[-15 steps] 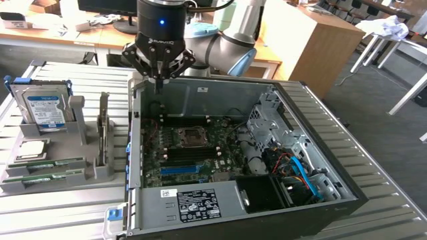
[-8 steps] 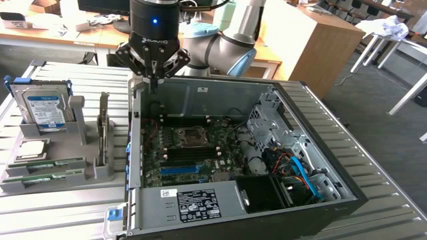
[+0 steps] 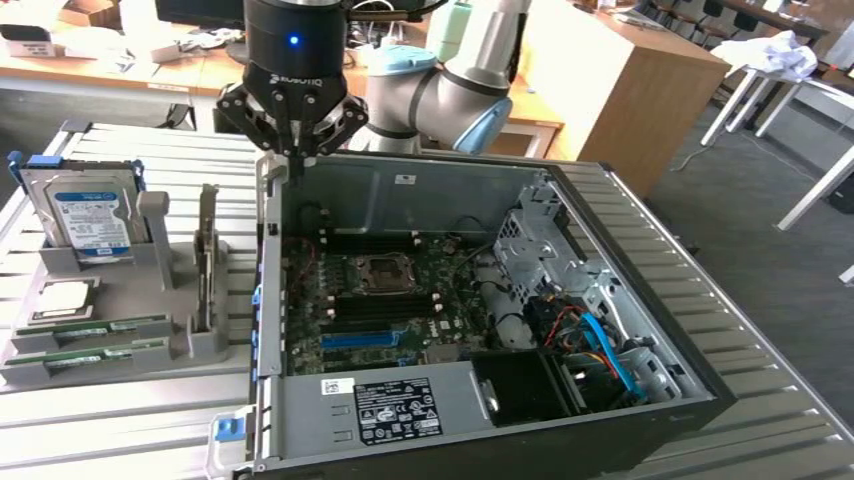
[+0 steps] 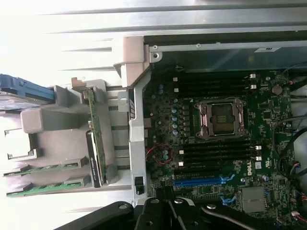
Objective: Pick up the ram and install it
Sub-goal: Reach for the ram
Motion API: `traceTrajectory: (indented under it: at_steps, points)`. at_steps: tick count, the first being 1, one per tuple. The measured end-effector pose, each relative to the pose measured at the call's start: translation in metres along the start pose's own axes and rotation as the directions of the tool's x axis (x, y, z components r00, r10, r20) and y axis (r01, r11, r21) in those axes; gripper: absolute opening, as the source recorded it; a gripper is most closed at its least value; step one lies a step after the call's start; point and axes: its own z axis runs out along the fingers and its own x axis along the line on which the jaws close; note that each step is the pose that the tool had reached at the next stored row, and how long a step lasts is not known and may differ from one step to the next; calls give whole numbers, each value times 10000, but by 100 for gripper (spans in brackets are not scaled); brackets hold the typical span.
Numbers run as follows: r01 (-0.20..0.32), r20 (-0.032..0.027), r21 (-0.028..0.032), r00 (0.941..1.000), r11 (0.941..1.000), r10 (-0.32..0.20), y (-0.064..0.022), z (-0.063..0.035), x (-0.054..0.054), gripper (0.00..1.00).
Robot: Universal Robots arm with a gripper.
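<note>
I read this as a robotics lab in an office-like room: an open computer case [image 3: 467, 330] lies on a ribbed metal table [image 3: 787, 420], and the grey robot arm [image 3: 461, 90] with its gripper [image 3: 296, 152] hangs over the case's far edge. Just beside the case, on the exterior view's left, a grey holder [image 3: 120, 365] racks a hard drive [image 3: 87, 215] and a tall card [image 3: 207, 260]; beyond the case I see wooden desks [image 3: 641, 80], 1 white table [image 3: 801, 82] and grey carpet [image 3: 761, 250].

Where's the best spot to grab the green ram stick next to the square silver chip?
Probably its long top edge, mid-length, coming straight down. The ram seems to stand on edge in a slot of the gray holder, so mainly that thin edge is exposed.
</note>
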Motion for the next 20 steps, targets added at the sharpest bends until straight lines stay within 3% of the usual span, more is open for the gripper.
traceTrajectory:
  at_steps: [20]
  points:
    - [0, 0, 0, 10000, 10000, 0, -16, -5, 219, 10]
